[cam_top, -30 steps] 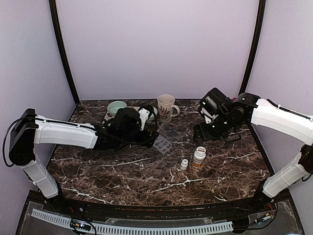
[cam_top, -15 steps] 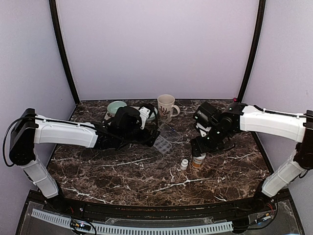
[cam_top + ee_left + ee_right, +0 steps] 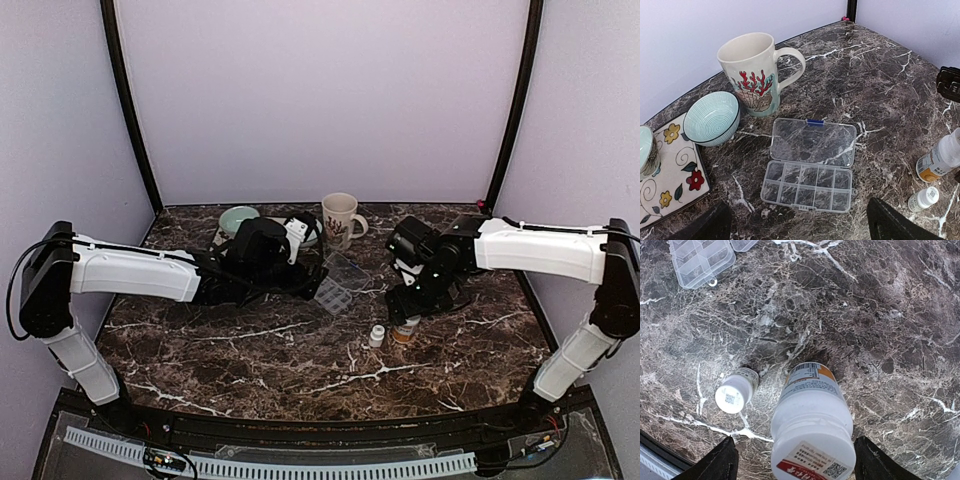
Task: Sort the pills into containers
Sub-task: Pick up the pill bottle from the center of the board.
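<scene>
The clear organiser box [image 3: 807, 186] lies on the marble with its hinged lid [image 3: 812, 142] flat open behind it, and its compartments look empty. It also shows in the top view [image 3: 333, 294] and in the right wrist view's top left corner [image 3: 700, 257]. My left gripper [image 3: 797, 206] hovers open just in front of the box. A large white pill bottle [image 3: 812, 415] with an orange label stands upright. My right gripper [image 3: 794, 441] is open just above it, one finger on each side of the cap with gaps showing. A small white bottle [image 3: 735, 390] stands to its left. No loose pills are in view.
A coral-patterned mug [image 3: 752, 75] stands behind the box. A blue-lined bowl [image 3: 712, 117] sits to its left beside a floral tray [image 3: 670, 170]. A pale green bowl [image 3: 240, 218] is at the back. The two bottles [image 3: 405, 328] [image 3: 377, 336] stand right of the box.
My right arm has swung left and down from the back right, and its open gripper now hangs over the large bottle. The left arm has stayed put.
</scene>
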`<state>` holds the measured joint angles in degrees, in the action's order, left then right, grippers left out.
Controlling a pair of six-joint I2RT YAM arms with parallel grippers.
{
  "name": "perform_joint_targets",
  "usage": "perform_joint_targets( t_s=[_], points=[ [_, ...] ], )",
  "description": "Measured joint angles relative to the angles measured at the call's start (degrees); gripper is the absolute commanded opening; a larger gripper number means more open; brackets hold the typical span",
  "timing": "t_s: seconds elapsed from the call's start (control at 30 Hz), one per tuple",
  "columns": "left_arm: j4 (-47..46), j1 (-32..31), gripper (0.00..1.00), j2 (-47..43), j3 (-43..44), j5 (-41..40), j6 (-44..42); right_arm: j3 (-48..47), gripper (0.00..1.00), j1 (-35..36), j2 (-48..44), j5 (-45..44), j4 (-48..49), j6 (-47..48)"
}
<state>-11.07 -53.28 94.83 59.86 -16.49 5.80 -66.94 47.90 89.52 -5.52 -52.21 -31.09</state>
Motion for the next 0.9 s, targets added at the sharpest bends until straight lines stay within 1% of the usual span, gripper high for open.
perform_joint_targets(
  t_s=[0.3,0.57,0.7,0.9],
  points=[
    [-0.8,0.0,0.97,0.0,0.0,0.2,0.1,0.0,0.71,-1.7,1.1,0.0,1.0,1.4],
    [-1.1,0.0,0.97,0.0,-0.5,0.2,0.4,0.0,0.67,-2.6,3.7,0.4,1.9,2.2],
    [-1.3,0.0,0.97,0.0,-0.9,0.2,0.5,0.0,0.59,-2.8,3.8,0.7,2.1,2.6],
    [-1.3,0.0,0.97,0.0,-1.2,0.2,0.7,0.0,0.51,-3.1,4.1,1.2,2.2,2.8]
  ],
)
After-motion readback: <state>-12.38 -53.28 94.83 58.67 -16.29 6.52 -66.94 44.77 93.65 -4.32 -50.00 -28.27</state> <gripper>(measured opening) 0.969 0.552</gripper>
